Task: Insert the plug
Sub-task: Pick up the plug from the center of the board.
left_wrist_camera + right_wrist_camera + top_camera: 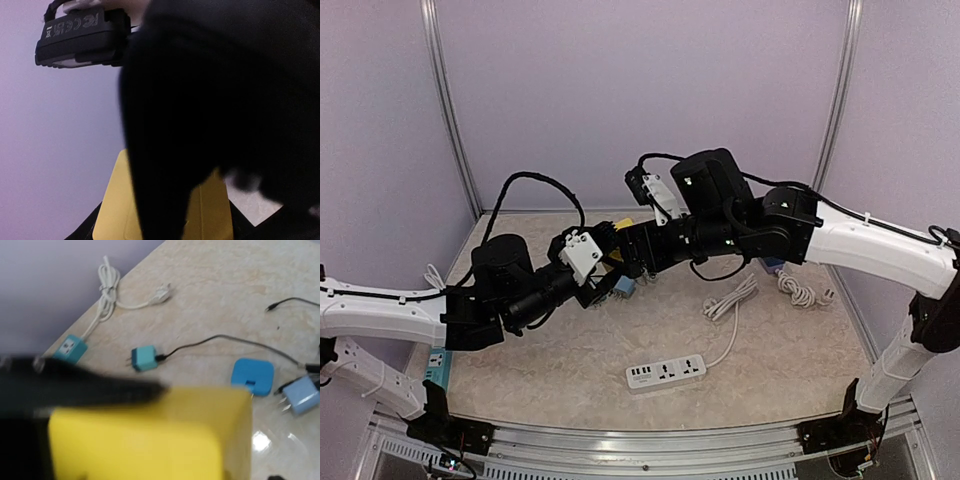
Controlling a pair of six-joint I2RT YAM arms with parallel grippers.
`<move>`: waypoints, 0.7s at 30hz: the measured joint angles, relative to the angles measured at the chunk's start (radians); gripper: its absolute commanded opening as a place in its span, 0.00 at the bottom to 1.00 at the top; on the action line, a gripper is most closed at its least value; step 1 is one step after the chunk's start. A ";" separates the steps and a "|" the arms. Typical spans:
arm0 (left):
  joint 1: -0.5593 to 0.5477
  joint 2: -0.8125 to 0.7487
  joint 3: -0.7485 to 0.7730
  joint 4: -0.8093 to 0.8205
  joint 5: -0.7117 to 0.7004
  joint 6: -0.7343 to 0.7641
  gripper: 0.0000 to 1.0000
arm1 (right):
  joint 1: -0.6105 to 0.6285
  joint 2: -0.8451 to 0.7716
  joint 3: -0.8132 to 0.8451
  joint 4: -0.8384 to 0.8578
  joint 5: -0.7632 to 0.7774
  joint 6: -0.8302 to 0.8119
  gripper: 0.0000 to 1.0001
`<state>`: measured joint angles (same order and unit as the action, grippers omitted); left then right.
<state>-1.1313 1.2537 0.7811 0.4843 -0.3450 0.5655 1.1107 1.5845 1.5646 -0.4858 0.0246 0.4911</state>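
A yellow block (623,225) hangs above the middle of the table where both arms meet. In the left wrist view the yellow block (112,210) sits between my left gripper's dark jaws, so the left gripper (603,275) is shut on it. My right gripper (620,245) is pressed up against the same block, and its black body (225,100) fills most of the left wrist view. In the right wrist view the blurred yellow block (150,440) covers the jaws, so their state does not show. A teal plug (145,359) on a black cable lies on the table below.
A blue square adapter (252,376) and a light blue charger (301,395) lie near the teal plug. A white power strip (666,372) with its cable (730,300) sits at the front. A teal strip (70,347) lies at the left edge.
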 measured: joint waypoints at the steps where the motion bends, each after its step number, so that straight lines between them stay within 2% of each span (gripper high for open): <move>1: 0.000 0.001 0.002 -0.001 -0.002 -0.001 0.00 | 0.000 0.018 0.018 -0.002 0.012 -0.003 0.82; 4: -0.003 0.008 0.011 -0.017 -0.013 -0.002 0.00 | 0.000 0.066 0.057 -0.003 0.042 -0.007 0.71; 6: -0.003 0.012 0.011 -0.031 -0.029 0.000 0.00 | 0.001 0.082 0.071 -0.014 0.066 -0.016 0.53; 10: -0.002 0.023 0.013 -0.071 -0.047 -0.014 0.00 | 0.010 0.108 0.093 -0.050 0.094 -0.054 0.06; 11: -0.002 0.025 0.013 -0.074 -0.050 -0.018 0.00 | 0.010 0.110 0.093 -0.052 0.095 -0.058 0.00; 12: -0.002 0.026 0.013 -0.075 -0.050 -0.020 0.00 | 0.010 0.111 0.093 -0.052 0.097 -0.059 0.00; 13: -0.002 0.027 0.013 -0.074 -0.051 -0.020 0.09 | 0.010 0.111 0.094 -0.052 0.100 -0.060 0.00; 15: -0.002 0.027 0.013 -0.075 -0.051 -0.022 0.57 | 0.011 0.111 0.094 -0.053 0.104 -0.063 0.00; 16: -0.002 0.027 0.013 -0.076 -0.050 -0.023 0.76 | 0.011 0.111 0.094 -0.054 0.106 -0.066 0.00; 17: -0.002 0.027 0.013 -0.078 -0.049 -0.026 0.89 | 0.011 0.111 0.094 -0.056 0.106 -0.071 0.00; 18: -0.002 0.027 0.014 -0.082 -0.048 -0.031 0.97 | 0.010 0.111 0.094 -0.056 0.106 -0.074 0.00; 21: -0.010 0.010 0.019 -0.093 -0.036 -0.054 0.99 | -0.010 0.109 0.090 -0.102 0.103 -0.111 0.00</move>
<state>-1.1408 1.2640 0.7998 0.3908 -0.3809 0.5117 1.1007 1.6936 1.6550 -0.5880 0.1276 0.3805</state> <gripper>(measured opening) 0.969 0.576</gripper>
